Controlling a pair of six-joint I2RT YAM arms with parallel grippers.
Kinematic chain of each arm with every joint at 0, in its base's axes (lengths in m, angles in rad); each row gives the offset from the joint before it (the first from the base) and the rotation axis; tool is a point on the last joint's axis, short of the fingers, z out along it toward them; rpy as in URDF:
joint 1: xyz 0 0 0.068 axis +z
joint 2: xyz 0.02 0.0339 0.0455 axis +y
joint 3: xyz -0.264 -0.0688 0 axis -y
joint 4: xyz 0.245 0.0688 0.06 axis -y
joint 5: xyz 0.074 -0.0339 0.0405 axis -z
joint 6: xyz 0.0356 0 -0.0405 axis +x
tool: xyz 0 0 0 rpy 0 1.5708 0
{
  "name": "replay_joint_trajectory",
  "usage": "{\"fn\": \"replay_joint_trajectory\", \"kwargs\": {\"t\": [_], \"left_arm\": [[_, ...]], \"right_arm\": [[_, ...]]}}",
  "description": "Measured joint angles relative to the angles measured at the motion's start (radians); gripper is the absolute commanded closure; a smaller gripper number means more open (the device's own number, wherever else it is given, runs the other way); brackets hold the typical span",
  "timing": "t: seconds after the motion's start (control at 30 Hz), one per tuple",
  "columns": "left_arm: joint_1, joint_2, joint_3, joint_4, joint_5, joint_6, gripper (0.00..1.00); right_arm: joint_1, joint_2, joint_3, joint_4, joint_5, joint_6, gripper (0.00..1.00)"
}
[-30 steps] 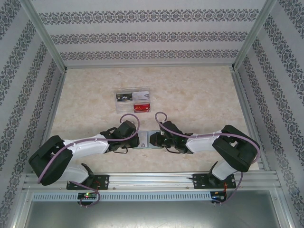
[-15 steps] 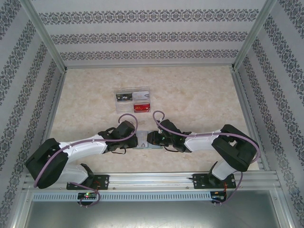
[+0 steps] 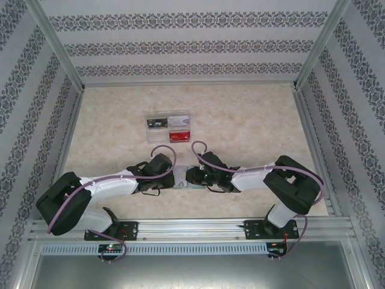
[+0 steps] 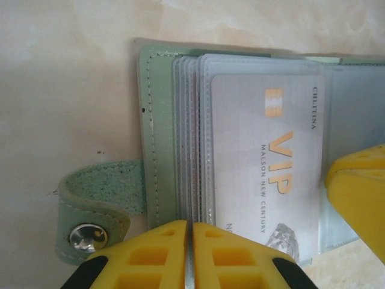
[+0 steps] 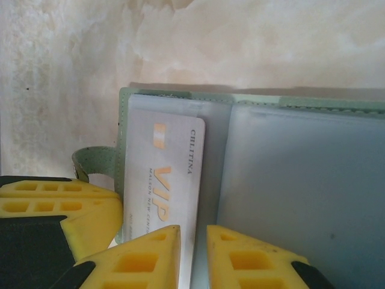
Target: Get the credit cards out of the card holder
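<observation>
Now left tool pinches card holder, right tool straddles VIP card's edge.

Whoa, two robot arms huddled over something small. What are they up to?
They are working on a small green card holder lying open on the table. The left gripper is nearly shut on its stack of clear sleeves. The right gripper has its fingers nearly together astride the edge of a silver VIP card, which sits in its sleeve, not yet out. Whether it has a real grip is hard to tell.
</observation>
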Motion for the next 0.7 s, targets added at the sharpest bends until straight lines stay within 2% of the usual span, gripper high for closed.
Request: {"fn": "replay_joint_trajectory", "kwargs": {"t": [0.37, 0.47, 0.57, 0.7], "left_arm": [[0.000, 0.008, 0.000, 0.011, 0.000, 0.000, 0.89], [0.000, 0.009, 0.000, 0.014, 0.000, 0.000, 0.89], [0.000, 0.009, 0.000, 0.014, 0.000, 0.000, 0.90], [0.000, 0.010, 0.003, 0.007, -0.005, -0.003, 1.00]], "right_arm": [[0.000, 0.021, 0.005, 0.006, -0.015, 0.000, 0.82], [0.001, 0.026, 0.011, 0.007, -0.019, 0.000, 0.88], [0.005, 0.028, 0.014, 0.008, -0.019, -0.002, 1.00], [0.005, 0.028, 0.014, 0.008, -0.020, 0.003, 1.00]]}}
